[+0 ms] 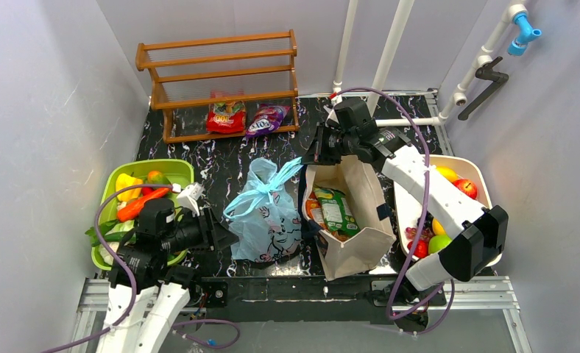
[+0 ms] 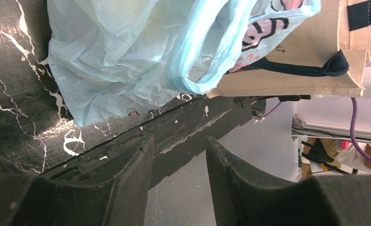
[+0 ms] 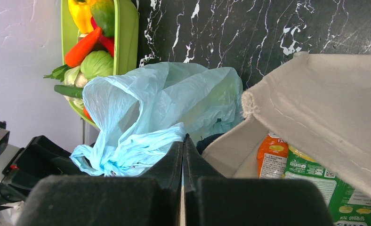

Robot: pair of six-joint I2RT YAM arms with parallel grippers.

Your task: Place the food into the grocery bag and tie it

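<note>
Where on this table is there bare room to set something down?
The clearest bare patch of marble tabletop is bordered by the wooden rack, green bin and grocery bag. To the right it is crowded: the bag, canvas tote and white bin sit close together under the right arm.

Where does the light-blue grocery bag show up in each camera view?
Top external: grocery bag at centre, just left of the canvas tote.
Left wrist: bag fills the upper left; tote at upper right.
Right wrist: bag at centre-left; tote at right.
Shared landmark: the beige canvas tote, right beside the bag in every view.
</note>
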